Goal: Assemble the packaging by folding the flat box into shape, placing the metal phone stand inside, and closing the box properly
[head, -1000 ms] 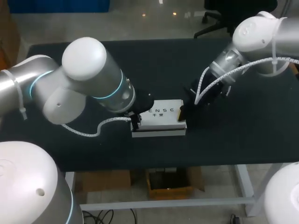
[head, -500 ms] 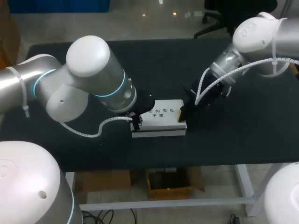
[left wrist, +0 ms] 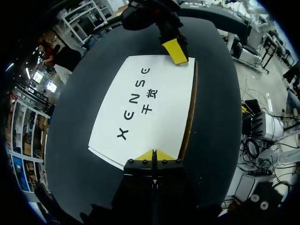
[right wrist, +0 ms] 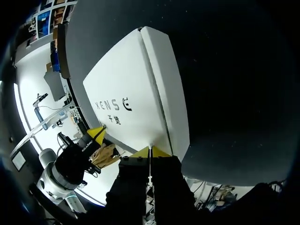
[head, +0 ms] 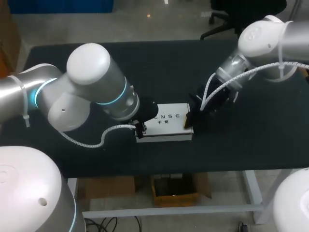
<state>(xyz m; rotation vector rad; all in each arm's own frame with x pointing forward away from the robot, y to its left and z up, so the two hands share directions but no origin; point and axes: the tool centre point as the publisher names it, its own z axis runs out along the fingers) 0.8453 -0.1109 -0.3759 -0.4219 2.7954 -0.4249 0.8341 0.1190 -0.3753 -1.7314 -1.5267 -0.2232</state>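
White cardboard box [head: 165, 122] — closed, printed face up — lies flat at the middle of the black table [head: 251, 140].

Head view: the left gripper [head: 140, 128] sits at the box's left end and the right gripper [head: 189, 118] at its right end, both low against the carton. The fingers of both can be made out from this height.

Left wrist view: the left gripper's yellow fingertips [left wrist: 161, 155] are pressed together, nothing between them, and meet the near short edge of the box. A brown edge [left wrist: 190, 112] of raw cardboard runs along one long side of the white face. At the far end, one yellow tip of the right gripper rests on the box's corner.

Right wrist view: the right gripper's jaws are likewise clenched tip to tip, empty, set at the near edge where the top face meets the side wall. The box stretches ahead — top and one short end both visible. The left gripper's yellow tip shows at the near left corner.
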